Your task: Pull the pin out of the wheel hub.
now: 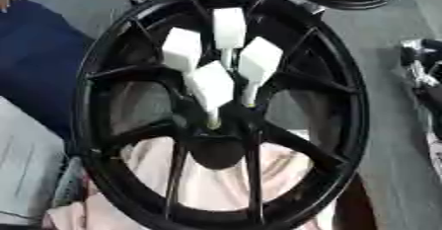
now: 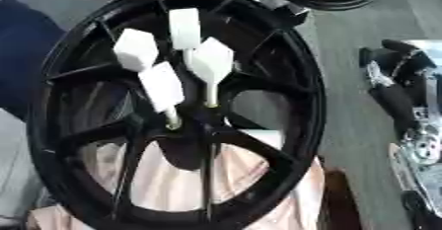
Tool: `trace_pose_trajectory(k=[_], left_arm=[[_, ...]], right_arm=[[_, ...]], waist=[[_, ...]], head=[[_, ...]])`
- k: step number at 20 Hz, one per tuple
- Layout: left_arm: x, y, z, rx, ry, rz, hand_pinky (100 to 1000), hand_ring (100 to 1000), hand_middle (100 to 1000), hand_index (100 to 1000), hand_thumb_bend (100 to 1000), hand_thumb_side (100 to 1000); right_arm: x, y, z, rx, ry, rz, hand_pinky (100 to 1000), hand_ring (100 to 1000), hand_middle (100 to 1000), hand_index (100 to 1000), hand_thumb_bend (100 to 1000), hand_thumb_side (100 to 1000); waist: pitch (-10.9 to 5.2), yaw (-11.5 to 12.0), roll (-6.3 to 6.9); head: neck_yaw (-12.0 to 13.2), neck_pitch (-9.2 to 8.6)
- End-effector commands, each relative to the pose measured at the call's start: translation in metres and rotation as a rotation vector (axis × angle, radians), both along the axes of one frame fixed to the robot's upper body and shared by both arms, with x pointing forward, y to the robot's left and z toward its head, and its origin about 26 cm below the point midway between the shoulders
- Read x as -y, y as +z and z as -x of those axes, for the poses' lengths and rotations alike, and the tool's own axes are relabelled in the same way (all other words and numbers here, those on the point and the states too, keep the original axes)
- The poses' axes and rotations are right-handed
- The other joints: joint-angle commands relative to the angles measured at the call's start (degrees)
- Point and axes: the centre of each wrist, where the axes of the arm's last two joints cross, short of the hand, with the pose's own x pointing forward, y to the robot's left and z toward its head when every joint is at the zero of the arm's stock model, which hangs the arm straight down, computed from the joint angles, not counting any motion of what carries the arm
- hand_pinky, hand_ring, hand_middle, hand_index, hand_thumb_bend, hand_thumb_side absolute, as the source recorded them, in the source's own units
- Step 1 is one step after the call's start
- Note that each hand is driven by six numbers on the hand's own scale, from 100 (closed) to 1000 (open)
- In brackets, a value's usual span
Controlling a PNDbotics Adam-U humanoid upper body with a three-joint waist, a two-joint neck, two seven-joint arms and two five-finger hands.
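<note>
A black wheel [image 1: 220, 110] stands tilted at centre on a pale pink cloth [image 1: 216, 184], four white-handled pins [image 2: 162, 87] seated in its hub [image 1: 216, 130]. At the right edge the robot's right hand [image 2: 399, 83] shows, well apart from the wheel; whether its fingers are open cannot be told.

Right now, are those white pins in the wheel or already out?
In. Four white pins stand with their stems in the black wheel hub; no hand touches them.
</note>
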Motion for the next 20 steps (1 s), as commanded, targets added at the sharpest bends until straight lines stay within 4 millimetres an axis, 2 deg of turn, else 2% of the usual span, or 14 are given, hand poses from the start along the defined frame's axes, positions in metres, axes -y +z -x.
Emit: trace_pose_trajectory(k=[1, 6, 9, 13, 20], left_arm=[[-0.013, 0.029, 0.006, 0.054, 0.080, -0.169, 787, 757, 657, 800, 258, 438], [-0.033, 0.060, 0.014, 0.088, 0.134, -0.320, 789, 758, 666, 806, 267, 453], [-0.030, 0.068, 0.011, 0.068, 0.117, -0.373, 790, 759, 671, 809, 274, 468], [-0.010, 0.071, 0.004, 0.049, 0.071, -0.473, 792, 760, 680, 816, 300, 485], [0.043, 0.067, -0.025, 0.009, -0.029, -0.641, 798, 768, 693, 826, 341, 529]], right_arm=[[0.004, 0.010, 0.003, 0.025, -0.015, 0.025, 816, 621, 506, 719, 404, 325], [0.001, 0.004, 0.003, 0.016, -0.016, 0.001, 816, 620, 505, 719, 406, 327], [0.001, 0.001, 0.003, 0.009, -0.019, -0.003, 816, 620, 504, 718, 407, 330], [0.002, -0.003, 0.005, -0.006, -0.027, -0.004, 816, 620, 504, 718, 409, 334], [0.002, -0.007, 0.006, -0.028, -0.028, -0.005, 816, 619, 503, 718, 412, 337]], waist=[[-0.72, -0.1, 0.07], [-0.57, -0.9, -0.18], [-0.68, -1.0, -0.31], [-0.81, -1.1, -0.37], [-1.19, -1.0, -0.34]], head=[[-0.4, -0.42], [0.4, -0.74], [0.5, -0.83], [0.1, -0.93], [-0.5, -0.98]])
